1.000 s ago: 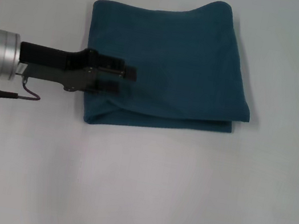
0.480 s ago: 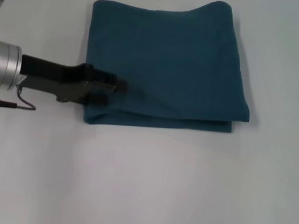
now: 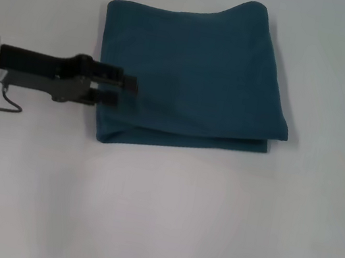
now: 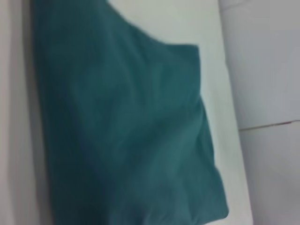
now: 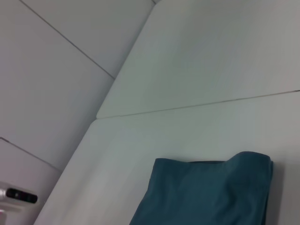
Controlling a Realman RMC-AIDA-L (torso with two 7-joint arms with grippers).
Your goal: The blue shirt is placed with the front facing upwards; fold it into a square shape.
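Blue shirt [image 3: 192,76], one only, lay folded into a rough square on the white counter [image 3: 164,214], toward its far side, layered edges showing along the near hem. One left gripper [image 3: 122,92] hung at the shirt's left edge, its two black fingers [image 3: 117,81] parted and holding nothing. The left wrist view showed mostly the teal cloth [image 4: 126,136] up close; the right wrist view took in pale panelled walls [image 5: 56,70] beyond the counter. The right gripper just showed at the head view's top right corner.
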